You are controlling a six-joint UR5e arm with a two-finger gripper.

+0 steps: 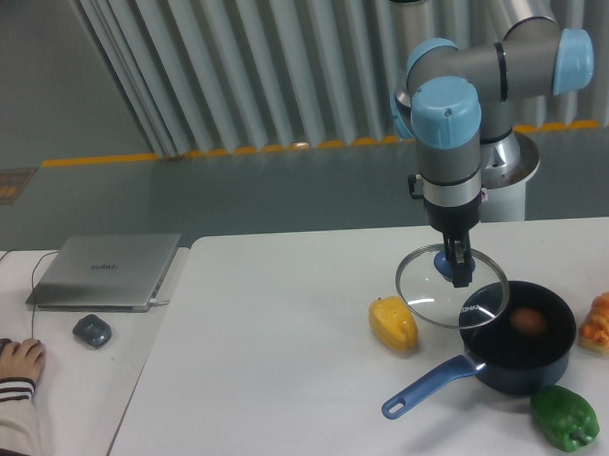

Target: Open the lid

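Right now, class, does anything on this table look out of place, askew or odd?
Only the lid: it hangs tilted in the claw, gripped by its blue knob, off to the left of the saucepan, which sits open with a round orange-brown item inside. Nothing looks spilled or broken.

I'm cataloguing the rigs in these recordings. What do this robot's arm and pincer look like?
The arm is built of thick silver-grey cylindrical segments with light blue round caps at the joints. It rises from a metallic column on a round silver base. Below the wrist sits a dark band, then the pincer: slim, dark, with two narrow fingers. No loose cables or readable markings show on the arm.
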